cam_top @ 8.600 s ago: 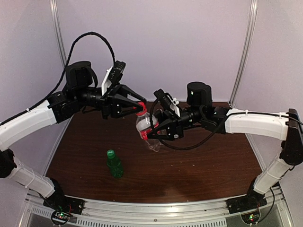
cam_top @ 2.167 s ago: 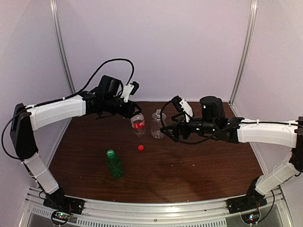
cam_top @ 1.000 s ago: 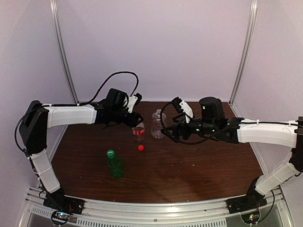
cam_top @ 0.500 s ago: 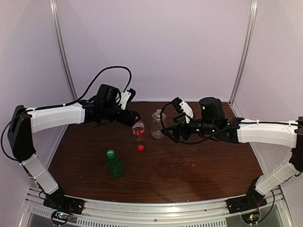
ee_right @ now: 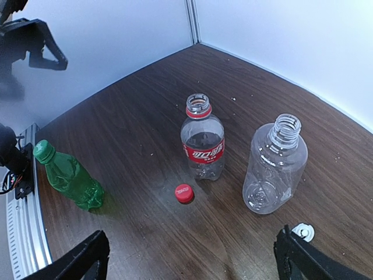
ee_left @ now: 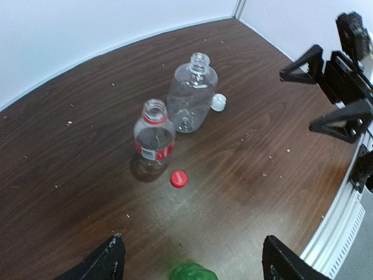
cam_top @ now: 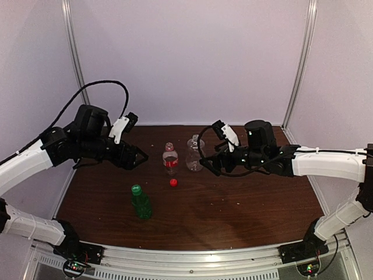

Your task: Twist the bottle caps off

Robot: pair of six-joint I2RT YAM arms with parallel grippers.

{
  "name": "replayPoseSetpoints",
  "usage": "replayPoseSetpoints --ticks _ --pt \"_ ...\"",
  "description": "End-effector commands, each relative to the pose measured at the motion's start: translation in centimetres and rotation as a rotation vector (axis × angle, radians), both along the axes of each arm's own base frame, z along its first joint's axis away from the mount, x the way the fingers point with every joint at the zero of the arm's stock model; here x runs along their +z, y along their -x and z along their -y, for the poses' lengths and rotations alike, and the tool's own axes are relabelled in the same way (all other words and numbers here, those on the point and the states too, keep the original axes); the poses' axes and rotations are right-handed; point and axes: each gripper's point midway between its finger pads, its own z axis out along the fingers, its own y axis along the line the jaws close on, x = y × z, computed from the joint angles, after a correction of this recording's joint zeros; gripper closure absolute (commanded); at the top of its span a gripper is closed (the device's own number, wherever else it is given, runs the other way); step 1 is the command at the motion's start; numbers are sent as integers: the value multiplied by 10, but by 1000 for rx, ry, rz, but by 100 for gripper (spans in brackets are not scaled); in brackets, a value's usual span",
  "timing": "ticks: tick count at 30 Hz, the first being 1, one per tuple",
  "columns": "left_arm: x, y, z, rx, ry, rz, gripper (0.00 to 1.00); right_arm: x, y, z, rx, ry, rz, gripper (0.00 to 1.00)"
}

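Below the left claw (cam_top: 137,157), spread empty like the right claw (cam_top: 208,166), the green bottle (cam_top: 140,202) alone wears its green cap (cam_top: 136,189), red cap (cam_top: 173,182) and white cap (ee_right: 302,231) lying loose on the counter (cam_top: 250,210); next, one claw should probably steady it, the other twist.

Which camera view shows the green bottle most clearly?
The right wrist view: the green bottle shows whole and fairly large, standing, with its green cap on. The left wrist view catches only a part of it at the bottom edge. The top view shows it whole but small.
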Motion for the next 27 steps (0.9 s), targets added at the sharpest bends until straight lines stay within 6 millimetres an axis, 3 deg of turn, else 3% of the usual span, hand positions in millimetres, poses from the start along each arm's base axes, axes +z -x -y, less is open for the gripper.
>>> replayPoseSetpoints --ticks 1,8,16,27 --pt "-30 47 -5 -34 -70 -157 18 14 -9 -3 -20 -29 15 1" --pt "-58 73 -10 -17 -199 -235 25 13 -6 -11 16 -50 -12 2" --pt "-86 66 -19 29 -307 -239 37 15 -1 -9 25 -63 -29 5" --pt "-98 64 -9 -5 -330 -259 60 9 1 -4 14 -47 -27 6"
